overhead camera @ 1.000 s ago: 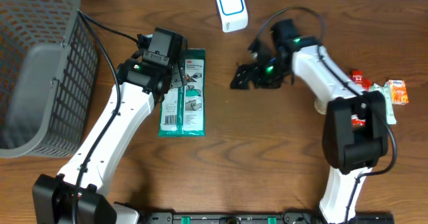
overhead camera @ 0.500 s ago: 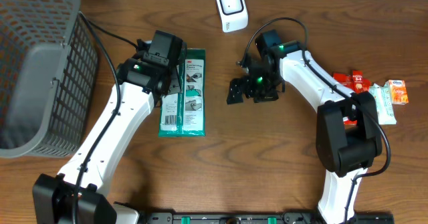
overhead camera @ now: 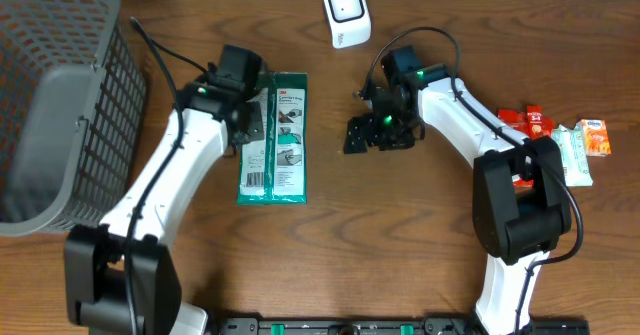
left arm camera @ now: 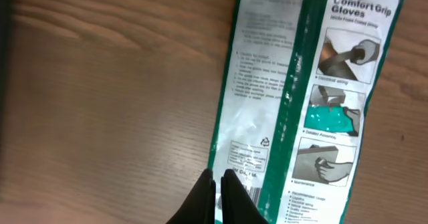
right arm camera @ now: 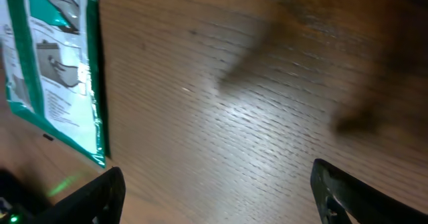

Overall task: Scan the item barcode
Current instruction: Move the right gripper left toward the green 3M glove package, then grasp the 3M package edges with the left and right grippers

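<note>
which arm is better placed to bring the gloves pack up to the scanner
Left. The left gripper is shut well above the edge of the gloves pack, while the right gripper hangs open over the table, apart from the pack.

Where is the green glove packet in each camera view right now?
Overhead: the glove packet lies flat, left of centre, between the two arms.
Left wrist: it fills the right half, its left edge behind the shut left claw.
Right wrist: only a part shows, top left.
Shared landmark: the packet's dark green border against the brown wooden table.
</note>
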Controlling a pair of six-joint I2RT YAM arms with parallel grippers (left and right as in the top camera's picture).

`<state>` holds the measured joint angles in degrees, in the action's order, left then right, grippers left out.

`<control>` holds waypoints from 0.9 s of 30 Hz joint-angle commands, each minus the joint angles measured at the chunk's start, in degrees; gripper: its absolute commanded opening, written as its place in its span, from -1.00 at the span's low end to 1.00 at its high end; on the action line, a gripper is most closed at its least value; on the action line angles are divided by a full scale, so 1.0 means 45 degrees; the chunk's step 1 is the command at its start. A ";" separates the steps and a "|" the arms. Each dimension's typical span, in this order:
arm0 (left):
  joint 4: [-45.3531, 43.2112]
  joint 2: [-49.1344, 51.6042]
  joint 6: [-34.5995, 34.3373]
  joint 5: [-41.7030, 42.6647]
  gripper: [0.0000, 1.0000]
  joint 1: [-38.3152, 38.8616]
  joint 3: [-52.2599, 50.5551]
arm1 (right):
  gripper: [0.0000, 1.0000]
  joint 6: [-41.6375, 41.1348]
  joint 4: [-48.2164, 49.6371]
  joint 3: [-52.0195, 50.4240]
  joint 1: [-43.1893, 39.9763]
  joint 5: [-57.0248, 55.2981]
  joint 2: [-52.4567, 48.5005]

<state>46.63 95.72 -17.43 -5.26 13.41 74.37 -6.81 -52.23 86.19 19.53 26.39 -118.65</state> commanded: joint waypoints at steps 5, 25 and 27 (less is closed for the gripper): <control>-0.0826 0.1010 0.1200 0.3041 -0.85 -0.1438 -0.0063 | 0.69 0.0015 0.0141 -0.0112 -0.0010 0.0471 0.0053; -0.3823 0.4022 0.1617 0.0049 -0.86 -0.1549 -0.0063 | 0.70 0.0044 0.0695 -0.0301 -0.0010 -0.0141 0.0053; -0.3784 0.4250 0.1622 0.0272 -0.86 -0.1549 -0.0063 | 0.71 0.0044 0.0767 -0.0325 -0.0005 -0.0136 0.0053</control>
<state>29.52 113.08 -10.63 -1.52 6.63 74.35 -6.81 -49.12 85.32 19.53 25.87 -118.65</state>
